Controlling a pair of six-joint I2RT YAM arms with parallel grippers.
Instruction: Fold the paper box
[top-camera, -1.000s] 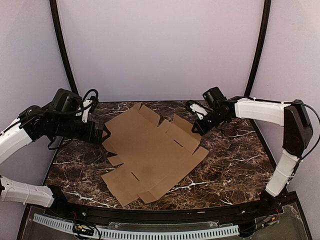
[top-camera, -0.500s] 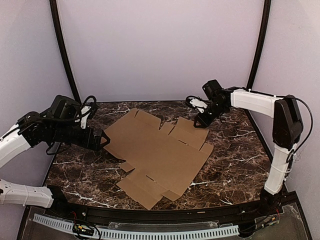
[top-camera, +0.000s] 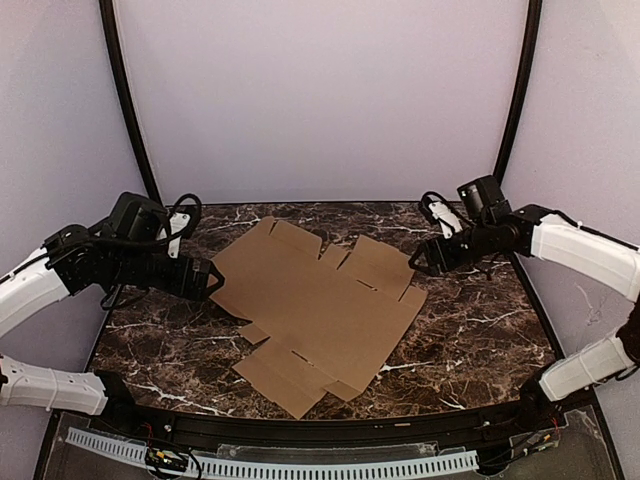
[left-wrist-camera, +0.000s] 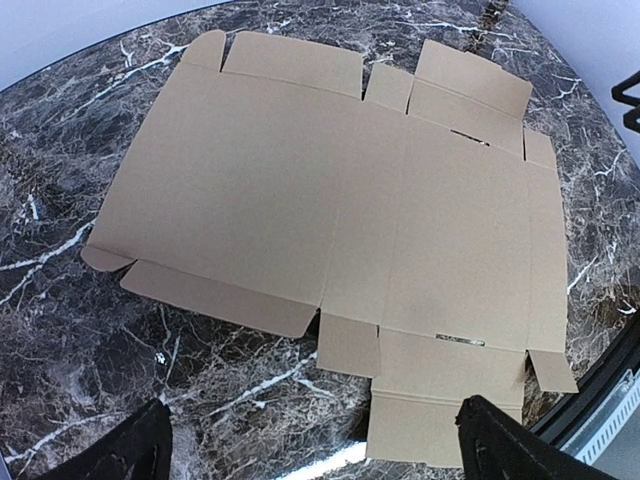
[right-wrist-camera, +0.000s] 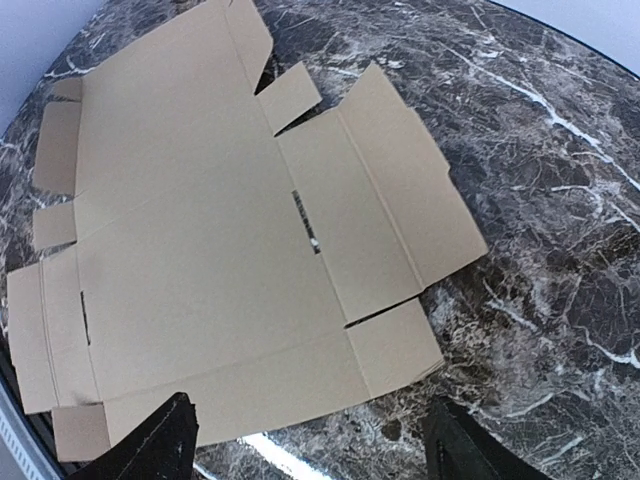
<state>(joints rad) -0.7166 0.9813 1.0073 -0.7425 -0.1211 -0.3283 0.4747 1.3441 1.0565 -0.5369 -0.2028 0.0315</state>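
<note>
Top external view: the paper box (top-camera: 320, 305) is seen as a flat sheet of plain brown cardboard, cut with flaps and slots, and not yet folded. It is laid on the dark marble table (top-camera: 470, 330), about the middle and a little toward the left side, turned at an angle so that one corner is pointed at the near edge. All of its panels appear to lie flat or nearly flat on the table.

The left gripper (top-camera: 213, 280) is held just beside the left edge of the sheet. Whether it is touching the cardboard cannot be told from this view. The right gripper (top-camera: 418, 258) is held near the far right corner of the sheet, apart from it.

In the left wrist view the paper box (left-wrist-camera: 330, 210) is seen spread out beyond the left gripper (left-wrist-camera: 315, 445). The two black fingers are set wide apart at the lower corners, and nothing is held between them. Two narrow slots are seen in the cardboard near its right side.

In the right wrist view the paper box (right-wrist-camera: 220, 250) is seen below the right gripper (right-wrist-camera: 310, 445). Its jaws are spread as well, with nothing gripped between them. A short slot is seen near the middle of the sheet.
</note>
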